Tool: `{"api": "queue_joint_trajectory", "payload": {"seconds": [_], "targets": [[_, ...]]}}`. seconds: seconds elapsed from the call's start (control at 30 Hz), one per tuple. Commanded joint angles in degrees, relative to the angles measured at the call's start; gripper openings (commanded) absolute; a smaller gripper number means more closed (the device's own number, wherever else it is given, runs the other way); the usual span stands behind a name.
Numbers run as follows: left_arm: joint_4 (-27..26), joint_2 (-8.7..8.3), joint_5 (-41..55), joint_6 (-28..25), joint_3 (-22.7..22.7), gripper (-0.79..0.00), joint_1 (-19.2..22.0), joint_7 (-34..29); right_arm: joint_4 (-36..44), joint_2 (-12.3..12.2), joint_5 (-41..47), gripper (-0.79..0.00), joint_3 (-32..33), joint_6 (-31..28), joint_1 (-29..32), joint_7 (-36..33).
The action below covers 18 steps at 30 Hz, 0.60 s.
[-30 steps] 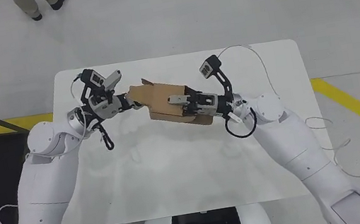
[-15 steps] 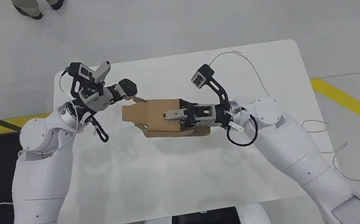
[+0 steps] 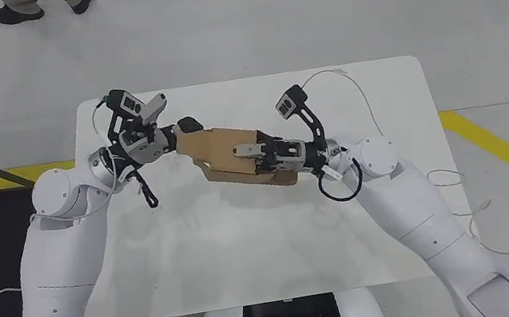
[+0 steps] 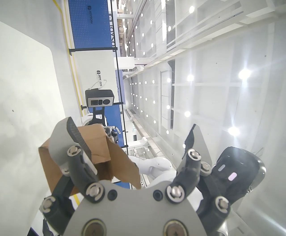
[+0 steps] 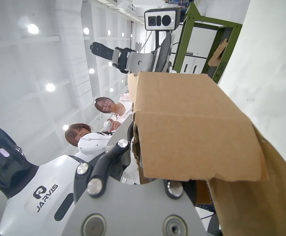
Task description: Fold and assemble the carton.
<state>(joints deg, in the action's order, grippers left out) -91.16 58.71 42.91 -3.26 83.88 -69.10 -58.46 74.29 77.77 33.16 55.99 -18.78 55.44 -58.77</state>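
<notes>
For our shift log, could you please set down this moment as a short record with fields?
Carton: brown cardboard carton, partly folded, held between the two arms over the white table
Left tool: left tool open wide at one end of the carton, one finger beside it; contact cannot be told
Right tool: right tool shut on the carton's other end
Flaps: an end flap by the left tool stands out, not closed
Task state: carton not yet assembled

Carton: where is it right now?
In the top view the carton is over the table's far middle. The right tool grips its right end, and the open left tool is at its left end.
</notes>
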Motion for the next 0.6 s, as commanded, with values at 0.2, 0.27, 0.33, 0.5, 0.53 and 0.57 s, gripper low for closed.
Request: {"api": "queue_joint_trajectory", "payload": {"seconds": [0.2, 0.27, 0.33, 0.5, 0.53, 0.57], "targets": [[-2.17, 0.02, -0.04, 1.17, -0.56, 0.0, -1.9, 0.06, 0.03, 0.1, -0.18, -0.785, -0.02, -0.23, 0.08, 0.74], [-2.48, 0.04, -0.28, 1.19, -0.79, 0.0, -1.96, 0.07, 0.09, 0.13, -0.12, -0.785, -0.06, -0.32, 0.18, 0.82], [-2.62, 0.05, -0.45, 1.16, -0.85, 0.0, -1.96, 0.14, 0.12, 0.13, -0.11, -0.785, -0.05, -0.26, 0.29, 0.81], [-2.74, -0.09, -2.51, 0.52, 0.0, 0.0, -1.9, 1.24, 0.22, -0.06, -0.2, -0.785, 0.78, -0.34, 0.59, 0.76], [-2.71, -0.14, -2.68, 0.38, 0.4, 0.0, -1.92, 1.49, 0.24, -0.13, -0.33, -0.785, 1.09, -0.39, 0.66, 0.82], [-2.65, -0.19, -2.87, 0.25, 0.85, 0.0, -1.96, 1.8, 0.31, -0.21, -0.38, -0.785, 1.4, -0.43, 0.75, 0.83]]}}
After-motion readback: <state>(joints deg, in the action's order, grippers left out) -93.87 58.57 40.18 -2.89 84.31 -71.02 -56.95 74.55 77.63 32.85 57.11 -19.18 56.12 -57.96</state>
